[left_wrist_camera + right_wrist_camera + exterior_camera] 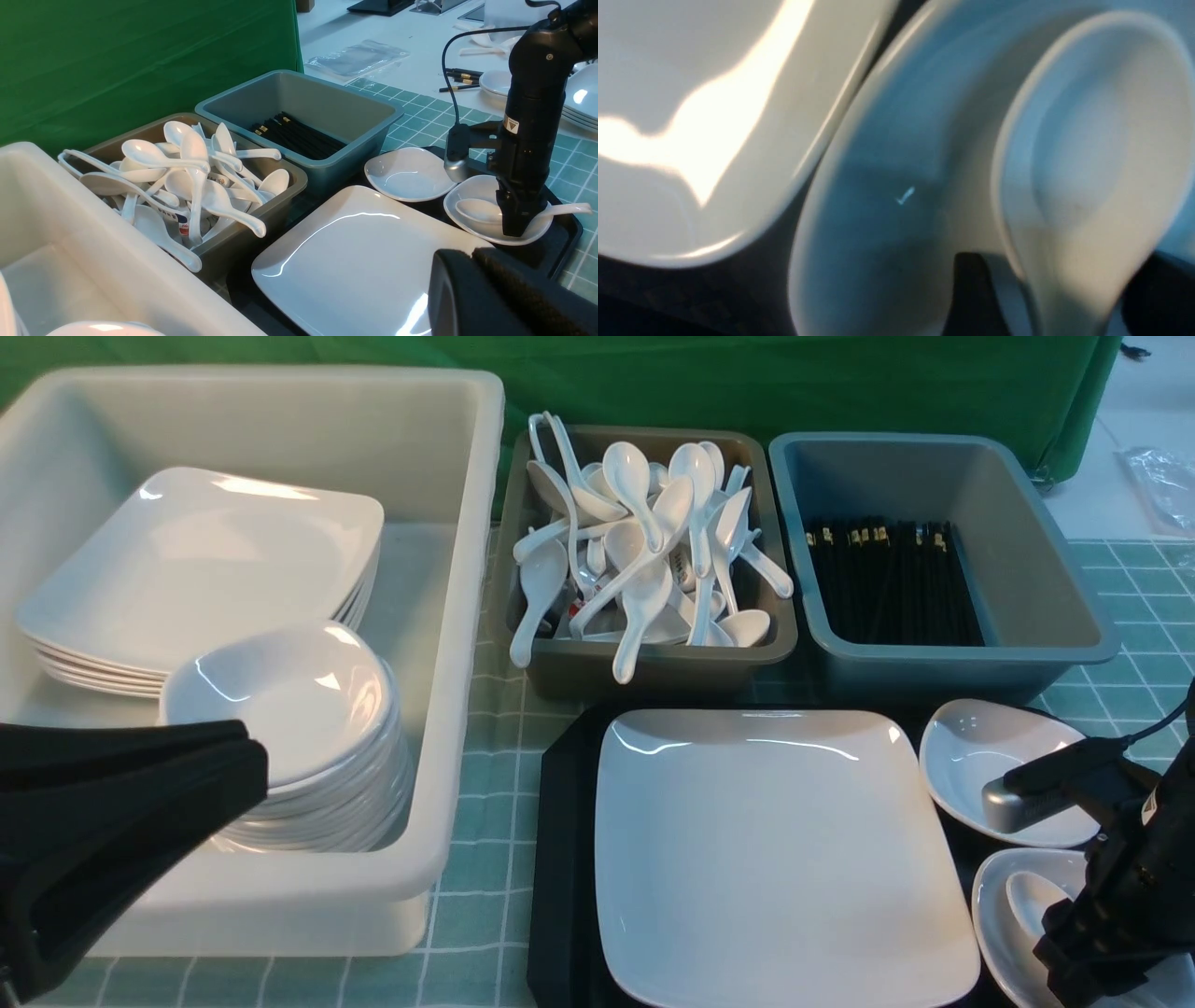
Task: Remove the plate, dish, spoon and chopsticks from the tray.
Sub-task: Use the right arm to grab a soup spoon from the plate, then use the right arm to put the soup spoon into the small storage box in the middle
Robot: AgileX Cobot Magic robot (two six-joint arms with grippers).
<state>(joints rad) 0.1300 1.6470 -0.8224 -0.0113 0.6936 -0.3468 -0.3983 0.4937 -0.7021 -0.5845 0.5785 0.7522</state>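
Left pincer (469, 256): shut, holding nothing, near the stacked bowls (280, 709)
Tray (563, 859): right of left pincer, under the tableware
Plate (775, 849): on tray, left of right pincer
Far dish (990, 756): on tray, beyond right pincer
Near dish (1004, 943): on tray, beneath right pincer
Spoon (1083, 154): in near dish, handle between right pincer's fingers
Right pincer (1064, 294): open, straddling handle, unclamped

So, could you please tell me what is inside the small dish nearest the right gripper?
The white spoon lies in it; the right gripper hides part of its handle.
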